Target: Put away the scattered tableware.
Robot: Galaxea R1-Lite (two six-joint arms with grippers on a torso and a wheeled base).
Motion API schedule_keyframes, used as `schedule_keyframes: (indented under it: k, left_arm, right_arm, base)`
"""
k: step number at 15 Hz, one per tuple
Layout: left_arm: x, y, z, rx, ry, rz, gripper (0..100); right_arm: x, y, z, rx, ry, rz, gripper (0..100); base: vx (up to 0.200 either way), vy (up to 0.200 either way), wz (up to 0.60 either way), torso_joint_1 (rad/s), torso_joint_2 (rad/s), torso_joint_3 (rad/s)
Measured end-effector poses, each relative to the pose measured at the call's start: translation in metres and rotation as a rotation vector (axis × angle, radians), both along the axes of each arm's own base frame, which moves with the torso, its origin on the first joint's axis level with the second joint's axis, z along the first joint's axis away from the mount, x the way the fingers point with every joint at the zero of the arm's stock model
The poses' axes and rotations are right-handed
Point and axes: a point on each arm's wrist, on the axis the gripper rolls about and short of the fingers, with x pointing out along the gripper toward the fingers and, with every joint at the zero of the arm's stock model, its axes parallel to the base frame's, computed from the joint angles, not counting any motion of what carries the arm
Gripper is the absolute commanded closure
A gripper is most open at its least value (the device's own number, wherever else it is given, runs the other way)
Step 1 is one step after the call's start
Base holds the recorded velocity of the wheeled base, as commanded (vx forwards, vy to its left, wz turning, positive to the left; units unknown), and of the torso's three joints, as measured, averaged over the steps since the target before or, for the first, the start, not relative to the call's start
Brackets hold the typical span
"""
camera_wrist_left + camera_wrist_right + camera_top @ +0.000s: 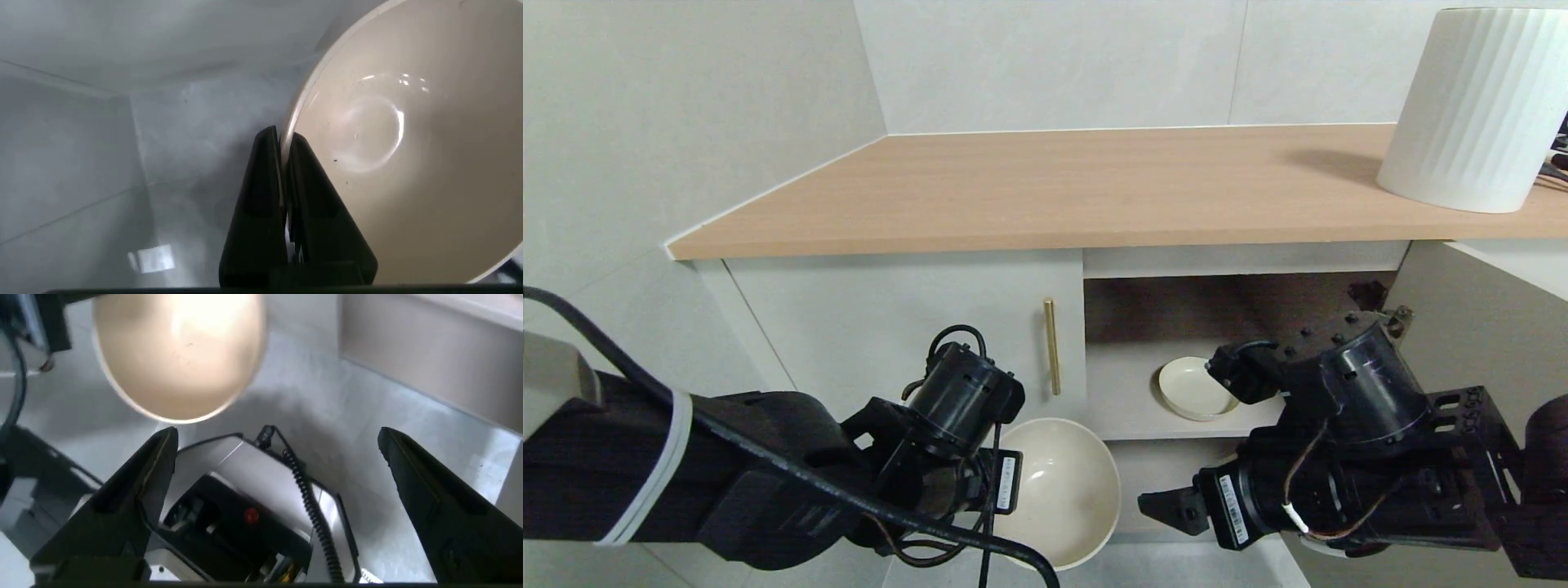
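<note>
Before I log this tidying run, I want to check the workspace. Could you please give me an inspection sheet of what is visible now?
Surface: wooden counter above the cabinet.
Job's things: large cream bowl held by its rim before the closed cabinet door; small cream dish on the shelf of the open compartment.
Clutter: white ribbed cylinder standing at the counter's right end.
Grippers: left gripper shut on the bowl's rim; right gripper open, holding nothing.
Cables: black cable trailing by the left gripper.
Surroundings: tiled walls; gold handle on the closed door.
</note>
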Motion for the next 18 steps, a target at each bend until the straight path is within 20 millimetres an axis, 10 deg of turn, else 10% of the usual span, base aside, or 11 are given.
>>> schedule_keyframes:
  k: [12, 13, 18]
  left_arm:
    - [-0.015, -0.011, 0.014, -0.055, -0.043, -0.049, 100]
    - [-0.015, -0.011, 0.014, -0.054, -0.042, -0.048, 100]
    - [-0.014, -0.012, 0.013, -0.056, -0.040, -0.051, 100]
  right_arm:
    - [0.029, 0.038, -0.025, -0.007, -0.021, -0.237, 0]
    - [0.031, 0.040, -0.027, -0.003, -0.023, -0.239, 100]
    - [0.031, 0.042, -0.032, -0.004, -0.020, -0.230, 100]
  base:
    - [0.000, 0.000, 0.00, 0.000, 0.00, 0.000]
    - [0.000, 0.000, 0.00, 0.000, 0.00, 0.000]
    - [0.000, 0.000, 0.00, 0.000, 0.00, 0.000]
